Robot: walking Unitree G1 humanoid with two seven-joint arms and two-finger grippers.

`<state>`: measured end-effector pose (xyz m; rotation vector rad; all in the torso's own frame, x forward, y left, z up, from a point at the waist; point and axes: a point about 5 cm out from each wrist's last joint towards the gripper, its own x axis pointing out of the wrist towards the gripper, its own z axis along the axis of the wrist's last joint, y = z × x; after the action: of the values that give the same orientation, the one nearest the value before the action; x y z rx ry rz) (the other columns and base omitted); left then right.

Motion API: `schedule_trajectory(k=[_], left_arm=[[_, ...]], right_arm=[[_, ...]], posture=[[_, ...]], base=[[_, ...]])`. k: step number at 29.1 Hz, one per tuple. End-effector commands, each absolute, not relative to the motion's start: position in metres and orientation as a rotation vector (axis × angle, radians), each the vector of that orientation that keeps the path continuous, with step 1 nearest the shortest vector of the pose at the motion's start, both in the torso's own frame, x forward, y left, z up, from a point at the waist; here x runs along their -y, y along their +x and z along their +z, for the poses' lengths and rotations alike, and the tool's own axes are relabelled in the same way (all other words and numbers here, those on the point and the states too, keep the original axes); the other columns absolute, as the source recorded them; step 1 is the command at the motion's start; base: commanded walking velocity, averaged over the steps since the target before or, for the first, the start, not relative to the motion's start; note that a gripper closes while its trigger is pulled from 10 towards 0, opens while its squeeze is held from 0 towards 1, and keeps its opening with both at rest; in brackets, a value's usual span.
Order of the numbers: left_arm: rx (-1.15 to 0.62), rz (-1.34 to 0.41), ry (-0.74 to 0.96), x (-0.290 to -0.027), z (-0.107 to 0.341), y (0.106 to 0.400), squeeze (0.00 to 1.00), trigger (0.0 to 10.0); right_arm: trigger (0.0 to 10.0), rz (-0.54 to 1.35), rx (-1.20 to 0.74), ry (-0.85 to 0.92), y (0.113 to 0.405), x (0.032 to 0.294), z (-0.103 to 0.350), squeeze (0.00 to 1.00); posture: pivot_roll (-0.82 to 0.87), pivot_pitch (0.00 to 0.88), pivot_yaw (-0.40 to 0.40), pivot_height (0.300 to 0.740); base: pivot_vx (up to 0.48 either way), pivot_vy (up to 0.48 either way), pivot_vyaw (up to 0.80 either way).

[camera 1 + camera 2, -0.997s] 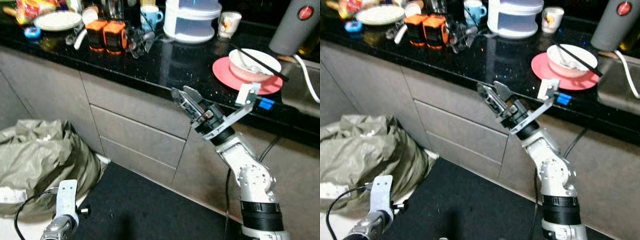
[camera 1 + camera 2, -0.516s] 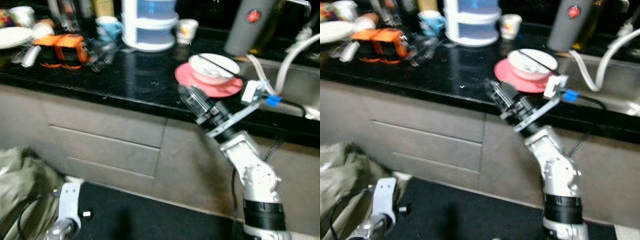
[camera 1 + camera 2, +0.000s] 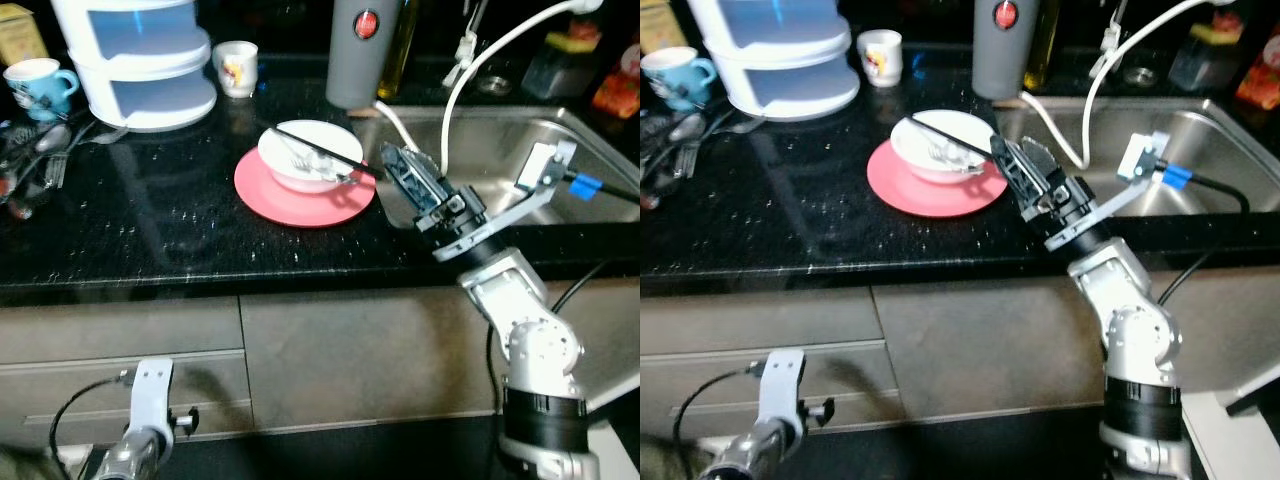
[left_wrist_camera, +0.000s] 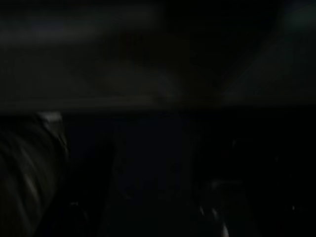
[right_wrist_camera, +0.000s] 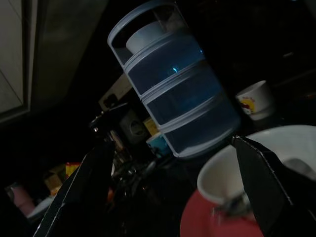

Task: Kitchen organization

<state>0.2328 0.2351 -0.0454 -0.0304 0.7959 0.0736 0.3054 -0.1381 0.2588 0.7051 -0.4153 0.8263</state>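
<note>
The white bowl (image 3: 311, 157) sits on a pink plate (image 3: 300, 195) on the black worktop (image 3: 130, 235), just left of the steel sink (image 3: 510, 150), with black chopsticks (image 3: 318, 152) laid across its rim and a metal utensil inside it.

Taking the room from big to small: the worktop runs across the whole width, with grey cabinet fronts (image 3: 360, 350) below it. The sink is sunk into its right end, and a white hose (image 3: 470, 75) curves over the basin. At the back left stands a tall white stacked container (image 3: 135, 55) with blue drawers; a grey cylinder (image 3: 358, 50) with a red button stands behind the bowl. A blue mug (image 3: 35, 82) and a small printed cup (image 3: 236, 68) are further back, and loose cutlery (image 3: 40, 165) lies at the left edge.

The right gripper (image 3: 407, 180) is raised well above the worktop, just beside the plate's right edge and touching nothing. In the right wrist view its two fingers (image 5: 84, 190) are spread wide, framing the bowl and the stacked container. The left gripper (image 3: 150, 385) hangs low in front of the cabinets; I cannot tell its state.

This looks like the approach to the bowl, with no grasp begun. The next move seems to call for closing in on the rim or the chopsticks without knocking them off.
</note>
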Motion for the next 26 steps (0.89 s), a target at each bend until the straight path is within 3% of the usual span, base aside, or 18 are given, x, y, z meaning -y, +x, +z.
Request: schedule_trajectory(k=[1,5,14,18,26], left_arm=[[-0.829,0.061,-0.014,-0.235,-0.05,0.226,0.0,10.0],[-0.831,0.06,-0.014,-0.235,-0.05,0.226,0.0,10.0],[-0.861,0.026,-0.032,-0.234,-0.051,0.225,0.0,10.0],[-0.881,0.001,-0.046,-0.233,-0.052,0.223,0.0,10.0],[-0.966,-0.026,-0.068,-0.231,-0.057,0.218,0.0,10.0]], right_arm=[[10.0,0.819,0.456,0.698,0.304,0.143,0.265,0.0],[10.0,0.827,0.47,0.697,0.304,0.141,0.269,0.0],[10.0,0.857,0.504,0.626,0.303,0.136,0.281,0.0],[10.0,0.84,0.461,0.478,0.306,0.126,0.276,0.0],[10.0,0.796,0.463,0.367,0.316,0.116,0.283,0.0]], posture=[[0.04,0.072,-0.011,0.74],[0.04,0.073,-0.009,0.74],[0.04,0.078,0.001,0.74],[0.04,0.082,0.003,0.74],[0.04,0.09,0.003,0.74]], base=[[0.375,0.0,0.0],[0.36,0.0,0.0],[0.0,0.0,0.0],[0.0,0.0,0.0],[0.0,0.0,0.0]])
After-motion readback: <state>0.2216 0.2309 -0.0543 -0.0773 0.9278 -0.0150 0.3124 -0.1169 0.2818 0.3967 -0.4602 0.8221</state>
